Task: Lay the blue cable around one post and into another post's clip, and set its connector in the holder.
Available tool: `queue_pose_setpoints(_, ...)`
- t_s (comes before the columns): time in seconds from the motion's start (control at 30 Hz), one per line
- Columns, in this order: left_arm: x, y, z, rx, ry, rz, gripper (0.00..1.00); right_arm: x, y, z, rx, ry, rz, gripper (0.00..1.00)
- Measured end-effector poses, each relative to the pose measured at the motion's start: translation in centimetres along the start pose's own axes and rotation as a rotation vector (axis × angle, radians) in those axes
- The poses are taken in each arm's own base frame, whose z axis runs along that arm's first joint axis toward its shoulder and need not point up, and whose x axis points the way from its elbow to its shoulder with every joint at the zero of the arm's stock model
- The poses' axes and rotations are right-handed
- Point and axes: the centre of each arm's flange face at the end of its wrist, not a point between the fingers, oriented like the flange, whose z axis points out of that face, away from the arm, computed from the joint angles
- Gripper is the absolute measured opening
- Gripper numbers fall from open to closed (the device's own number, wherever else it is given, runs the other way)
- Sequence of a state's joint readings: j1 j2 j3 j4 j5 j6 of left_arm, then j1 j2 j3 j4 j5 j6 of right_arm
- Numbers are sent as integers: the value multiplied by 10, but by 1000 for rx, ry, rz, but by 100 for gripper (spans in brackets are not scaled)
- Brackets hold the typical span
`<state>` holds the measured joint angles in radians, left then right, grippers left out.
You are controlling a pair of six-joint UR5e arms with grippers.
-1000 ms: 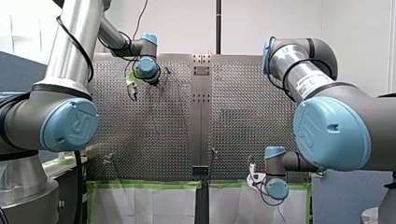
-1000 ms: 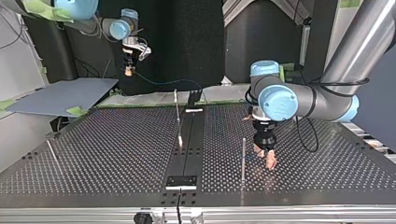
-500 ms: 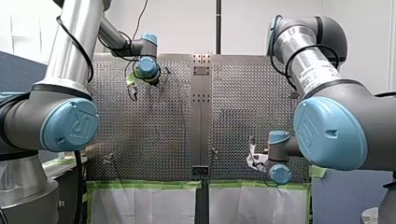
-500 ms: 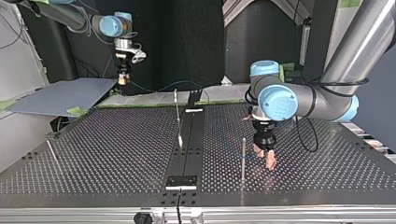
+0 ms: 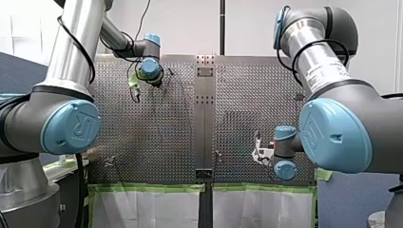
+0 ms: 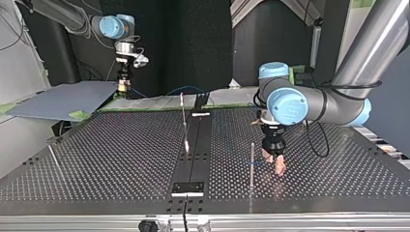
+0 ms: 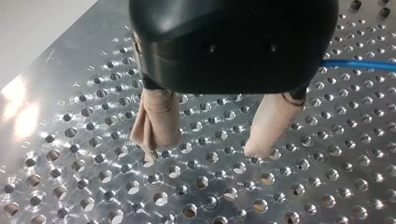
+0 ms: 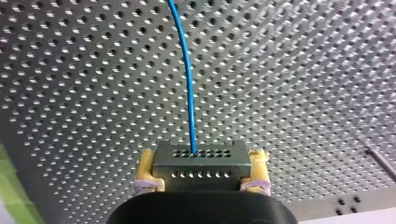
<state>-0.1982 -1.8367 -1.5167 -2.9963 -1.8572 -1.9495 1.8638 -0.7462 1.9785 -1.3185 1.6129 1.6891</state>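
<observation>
Blue cable leaves a clamped connector over the perforated table.
Top view: three posts, one just beside my left gripper near the camera-side edge. Left wrist view: its beige pads stand apart, cable behind them. Right wrist view: my right gripper has its yellow pads tight on the one metal connector.

In the top view a grey panel lies beyond the perforated table's far left corner, green tape at its edge. In the front view white sheeting hangs below the table's near edge.
</observation>
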Motion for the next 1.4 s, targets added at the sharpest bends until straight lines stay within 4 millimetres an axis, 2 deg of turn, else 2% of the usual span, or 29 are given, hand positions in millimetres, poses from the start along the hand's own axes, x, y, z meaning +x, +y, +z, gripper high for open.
queue_pose_setpoints(0.2, 0, 0, 0, -1, -1, 0, 100, -27, 1, -11, 2, -28, -13, 0)
queue_pose_setpoints(0.33, 0, 0, 0, 0, -1, 0, 100, -36, 2, -15, 3, -37, -15, 0)
queue_pose_setpoints(0.7, 1, -3, -1, 18, 6, -23, 100, -39, 3, -16, 3, -47, -5, 0)
queue_pose_setpoints(1.4, -1, 1, 3, 26, 14, -236, 100, -39, 8, -15, -18, -50, 3, 0)
